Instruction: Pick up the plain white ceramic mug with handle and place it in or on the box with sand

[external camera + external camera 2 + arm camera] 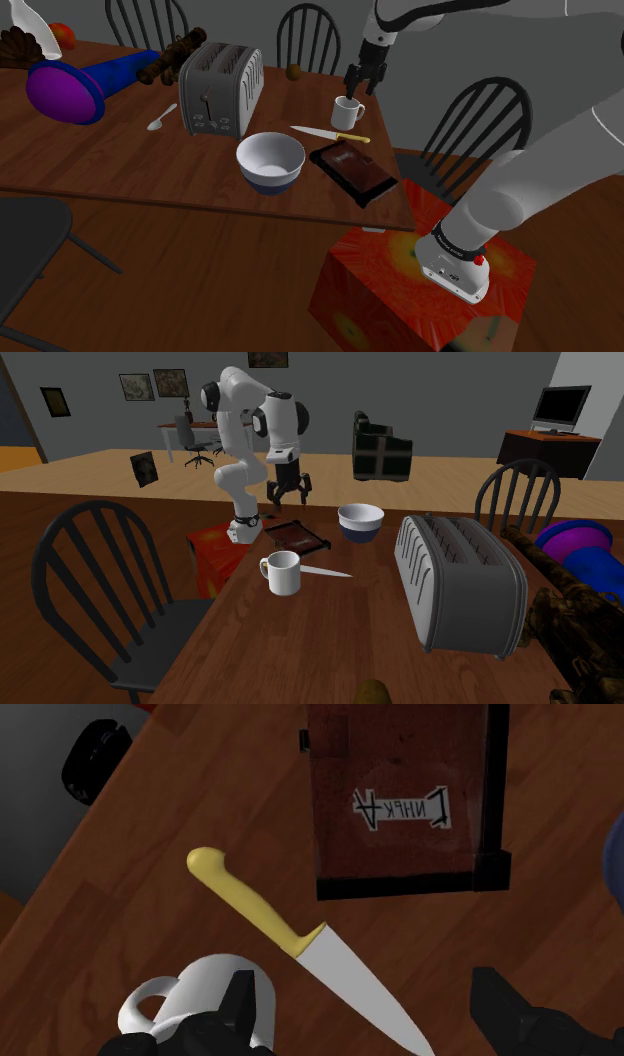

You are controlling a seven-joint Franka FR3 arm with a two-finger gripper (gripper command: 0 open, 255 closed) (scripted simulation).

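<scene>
The white mug [346,112] with a handle stands upright on the wooden table [110,150], beside a yellow-handled knife [330,133]. My black gripper [362,78] hangs open just above the mug. In the wrist view the mug [195,999] sits by one of the fingers [245,1004], outside the gap, and the knife blade [350,989] lies between the jaws of the gripper [370,1014]. The sand box [352,170], a dark-rimmed tray with brown filling, lies near the table corner. From the second exterior view, the mug [283,572] is nearer the camera than the gripper [289,487] and box [296,534].
A white and blue bowl [270,160] and a grey toaster [220,88] stand left of the box. Further left lie a spoon [160,120] and a purple and blue object [80,85]. Black chairs [315,35] ring the table. The red stand [420,290] is at the table corner.
</scene>
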